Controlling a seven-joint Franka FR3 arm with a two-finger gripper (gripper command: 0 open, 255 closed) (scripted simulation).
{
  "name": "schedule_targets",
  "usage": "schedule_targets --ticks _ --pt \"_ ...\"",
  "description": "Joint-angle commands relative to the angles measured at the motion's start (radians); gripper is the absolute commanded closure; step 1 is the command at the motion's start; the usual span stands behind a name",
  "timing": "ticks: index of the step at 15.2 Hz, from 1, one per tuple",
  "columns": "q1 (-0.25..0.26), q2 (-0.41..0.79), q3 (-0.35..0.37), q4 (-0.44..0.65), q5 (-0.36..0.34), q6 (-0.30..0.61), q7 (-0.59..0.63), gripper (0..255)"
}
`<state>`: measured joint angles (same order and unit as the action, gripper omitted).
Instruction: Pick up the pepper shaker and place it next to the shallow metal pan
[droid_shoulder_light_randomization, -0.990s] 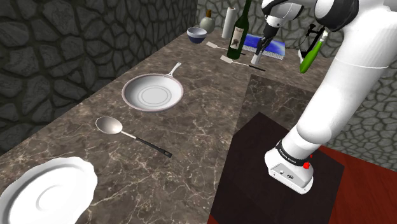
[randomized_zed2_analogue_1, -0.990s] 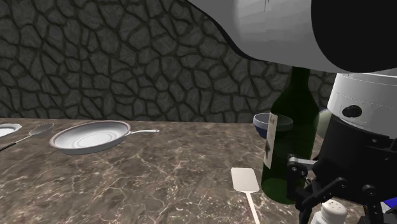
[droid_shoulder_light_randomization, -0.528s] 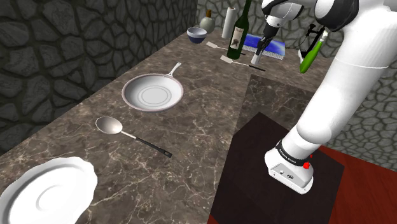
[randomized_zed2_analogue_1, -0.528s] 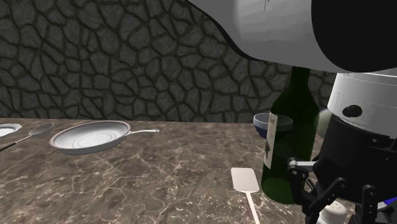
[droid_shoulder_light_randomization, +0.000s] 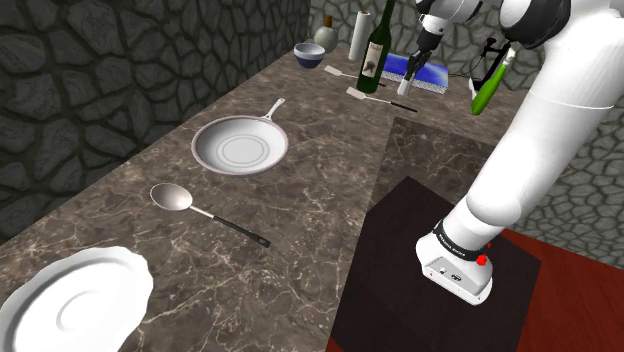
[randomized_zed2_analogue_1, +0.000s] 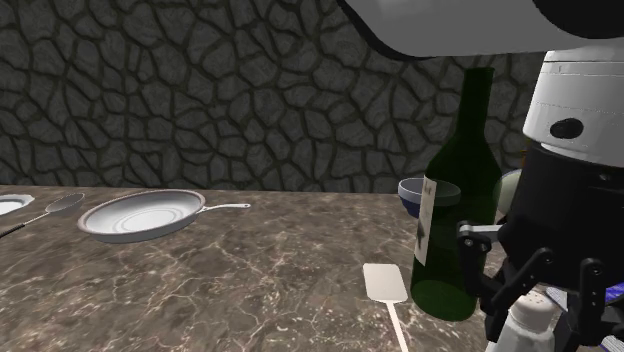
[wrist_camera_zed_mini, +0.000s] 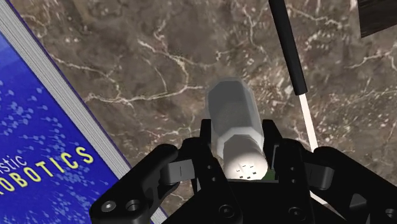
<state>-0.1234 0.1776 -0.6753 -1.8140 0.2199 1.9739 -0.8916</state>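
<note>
Pincer (wrist_camera_zed_mini: 242, 159): closed on the pepper shaker (wrist_camera_zed_mini: 236, 121), both jaws pressed against its sides just under the cap.

Shaker: faceted, translucent grey body. The white cap has a small cluster of holes and faces the wrist camera, while the body points away towards the counter (droid_shoulder_light_randomization: 300, 230). It sits at the far end of the counter, near the edge on the stand's side. The base seems to hang clear of the surface, but this is uncertain: the second exterior view cuts the shaker off at the picture's bottom edge.

Counter: dark brown polished stone with thin white veining.

Pan (droid_shoulder_light_randomization: 240, 146): round and shallow, with a pale interior, a thin metallic rim and a slim straight handle. It lies mid-counter, well apart from the shaker.

Beside the shaker:
- Book (wrist_camera_zed_mini: 44, 146): glossy blue cover with yellow lettering, of which "OBOTICS" is legible and the rest is cropped.
- Spatula (randomized_zed2_analogue_1: 385, 283): flat white blade. Its black handle runs past the shaker on the side away from the book.
- Wine bottle (randomized_zed2_analogue_1: 460, 220): dark green glass with a paper label, upright just beside the pincer. It partly hides a blue-rimmed bowl (randomized_zed2_analogue_1: 420, 190) behind it.
</note>
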Motion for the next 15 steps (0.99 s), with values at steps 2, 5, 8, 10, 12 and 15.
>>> schedule_targets --ticks 2,5,8,10,12,15 --pt "0.001 -0.007 -0.002 0.031 -0.008 -0.036 0.009 255" --pt "0.001 -0.015 -0.004 0.064 -0.015 -0.074 0.016 255" --pt "0.000 -0.020 -0.005 0.099 -0.021 -0.112 0.023 255" --pt "-0.001 -0.022 -0.006 0.123 -0.023 -0.138 0.026 255" --pt "-0.002 -0.023 -0.007 0.149 -0.025 -0.164 0.029 255" --pt "-0.005 -0.022 -0.009 0.190 -0.026 -0.205 0.033 255"
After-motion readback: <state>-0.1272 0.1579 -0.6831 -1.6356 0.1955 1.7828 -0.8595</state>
